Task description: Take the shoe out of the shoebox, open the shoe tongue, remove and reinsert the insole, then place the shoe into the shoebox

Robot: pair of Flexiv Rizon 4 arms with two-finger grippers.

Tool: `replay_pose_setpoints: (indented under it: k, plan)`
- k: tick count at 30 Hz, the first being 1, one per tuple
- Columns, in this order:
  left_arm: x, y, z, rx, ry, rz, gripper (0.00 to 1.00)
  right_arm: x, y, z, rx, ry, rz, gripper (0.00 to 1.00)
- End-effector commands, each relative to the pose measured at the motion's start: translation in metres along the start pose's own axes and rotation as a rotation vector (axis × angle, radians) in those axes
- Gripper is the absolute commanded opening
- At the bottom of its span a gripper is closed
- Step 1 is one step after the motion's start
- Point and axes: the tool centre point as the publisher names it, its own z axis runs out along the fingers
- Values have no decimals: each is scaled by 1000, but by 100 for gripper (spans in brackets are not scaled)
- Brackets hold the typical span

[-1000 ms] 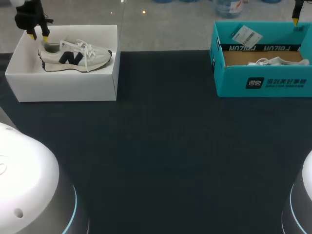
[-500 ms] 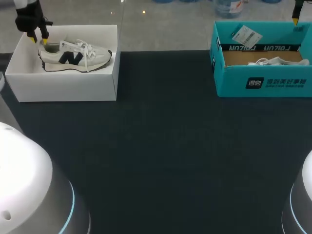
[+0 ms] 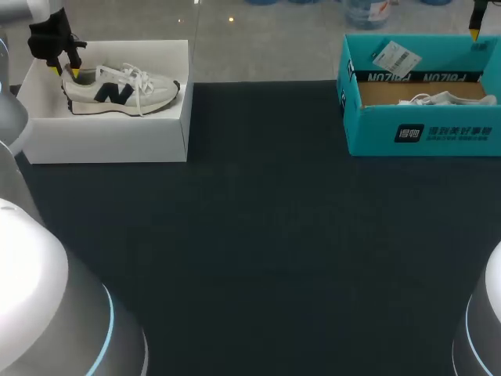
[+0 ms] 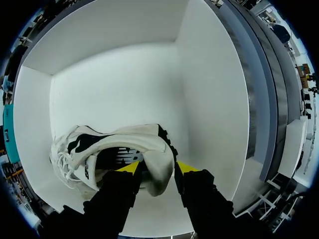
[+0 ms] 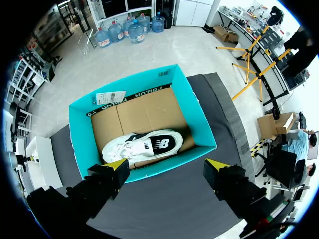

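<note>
Left gripper (image 4: 157, 168): fingers parted a little, astride the heel of the white sneaker (image 4: 114, 149). We see one tip at the collar opening and the other just outside the heel's back.
White sneaker: stands on its sole inside the white shoebox (image 3: 109, 141), heel at our left gripper, toe pointing toward the table's middle.
Right gripper (image 5: 166, 169): spread wide, holding nothing, above the teal shoebox (image 5: 79, 134).
Teal shoebox: holds a second white sneaker (image 5: 144, 145). We find it well apart from the white shoebox on the dark table (image 3: 266, 251).
</note>
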Motion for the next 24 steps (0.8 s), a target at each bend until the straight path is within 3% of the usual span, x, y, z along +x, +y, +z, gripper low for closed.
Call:
replay_pose_setpoints:
  k: [1,4,24]
  plan:
    - [11,21,12,86,-28,-6,44,0,-1,0,-2,2,0,100]
    - [13,21,15,87,-25,-4,48,0,-1,0,-2,2,0,100]
    - [13,22,48,166,1,-8,49,0,-1,0,-2,2,0,100]
